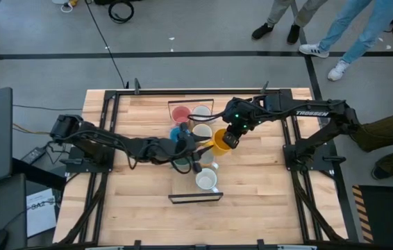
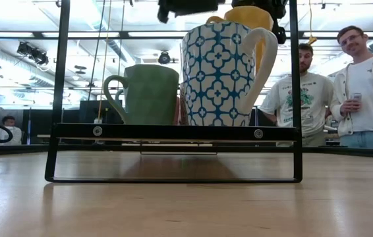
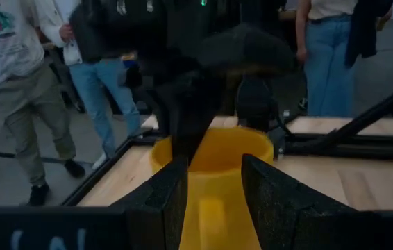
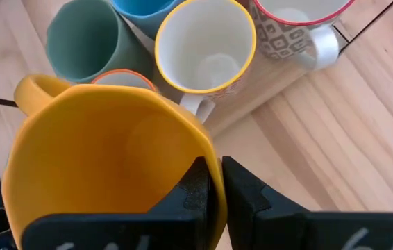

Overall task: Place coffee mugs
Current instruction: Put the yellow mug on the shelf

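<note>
A yellow mug [image 1: 219, 142] hangs above the black wire rack [image 1: 195, 198], with my right gripper [image 1: 227, 137] shut on it. The mug's handle [image 3: 210, 208] points toward my left gripper [image 1: 200, 144], which comes in level from the table's left. That gripper is open, one finger on each side of the handle; I see no touch. In the rack stand pink [image 1: 180, 114], blue [image 1: 176, 133], teal [image 4: 82, 38] and several white or patterned mugs [image 1: 207, 180]. In the low view the yellow mug [image 2: 246, 16] hangs over a blue-patterned mug [image 2: 219, 72]. My right gripper pinches the yellow mug's rim wall [image 4: 214, 163] on the side opposite the handle [image 4: 33, 90], one finger inside the mug and one outside. The fingers slant down from the table's right. The mug is lifted clear of the rack, with its mouth tilted toward the gripper.
The rack's mugs stand close below and beside the held mug. A white mug with a yellow rim [image 4: 207, 45] and an orange-rimmed one [image 4: 123, 78] are nearest. Bare wood [image 1: 266, 187] lies right of the rack. People stand beyond the far edge [image 1: 335, 28] and at the right [image 1: 391, 132].
</note>
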`<state>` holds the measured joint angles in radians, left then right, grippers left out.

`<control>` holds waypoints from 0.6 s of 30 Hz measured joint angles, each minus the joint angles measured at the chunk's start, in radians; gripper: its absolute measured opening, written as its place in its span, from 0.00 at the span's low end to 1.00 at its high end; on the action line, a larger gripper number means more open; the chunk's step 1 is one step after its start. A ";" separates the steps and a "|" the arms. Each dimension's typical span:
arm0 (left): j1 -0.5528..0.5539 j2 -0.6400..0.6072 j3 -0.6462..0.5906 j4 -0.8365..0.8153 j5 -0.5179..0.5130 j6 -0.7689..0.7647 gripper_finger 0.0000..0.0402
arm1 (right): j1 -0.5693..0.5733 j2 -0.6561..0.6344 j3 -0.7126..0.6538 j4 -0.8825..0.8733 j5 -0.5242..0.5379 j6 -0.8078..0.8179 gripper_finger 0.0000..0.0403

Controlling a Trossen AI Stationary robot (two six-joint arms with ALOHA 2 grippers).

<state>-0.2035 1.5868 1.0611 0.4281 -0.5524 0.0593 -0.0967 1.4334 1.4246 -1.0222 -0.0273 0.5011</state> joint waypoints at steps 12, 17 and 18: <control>0.000 0.001 -0.002 -0.106 0.000 -0.029 0.35 | 0.000 0.000 0.000 0.003 0.000 0.000 0.07; 0.000 0.001 -0.003 -0.106 0.000 -0.029 0.35 | 0.000 0.000 0.000 0.006 0.000 0.000 0.07; 0.000 0.001 -0.003 -0.107 0.000 -0.029 0.35 | 0.000 0.000 0.000 0.006 -0.001 0.001 0.07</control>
<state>-0.2037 1.5875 1.0584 0.3214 -0.5526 0.0299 -0.0967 1.4334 1.4246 -1.0161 -0.0280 0.5018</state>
